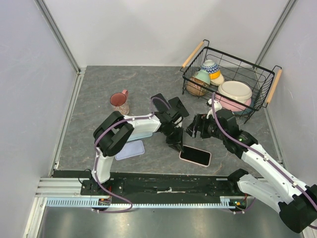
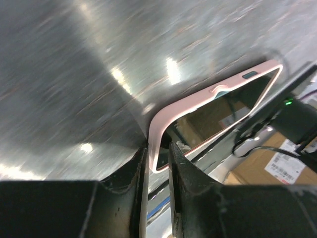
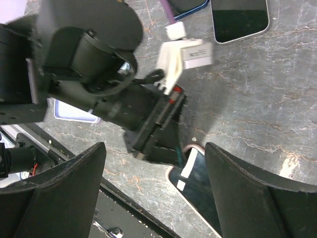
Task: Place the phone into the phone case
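Note:
A pink phone case [image 1: 195, 155] with a dark glossy phone face inside its rim lies on the grey table near the front edge. My left gripper [image 1: 177, 145] is at its left corner. In the left wrist view my left gripper [image 2: 158, 159] is shut on the pink case's rim [image 2: 208, 96], with one finger on each side of the corner. My right gripper [image 1: 194, 128] hangs open just behind the case. In the right wrist view my right gripper [image 3: 154, 148] is spread wide above the left gripper and the case's end [image 3: 198, 183]. It holds nothing.
A lavender case [image 1: 130, 149] lies left of the pink one, and a light blue one [image 1: 141, 134] lies partly under the left arm. A pink mug [image 1: 119, 101] stands at the back left. A wire basket [image 1: 262, 74] of bowls stands at the back right. Another dark-screened phone [image 3: 240, 15] shows in the right wrist view.

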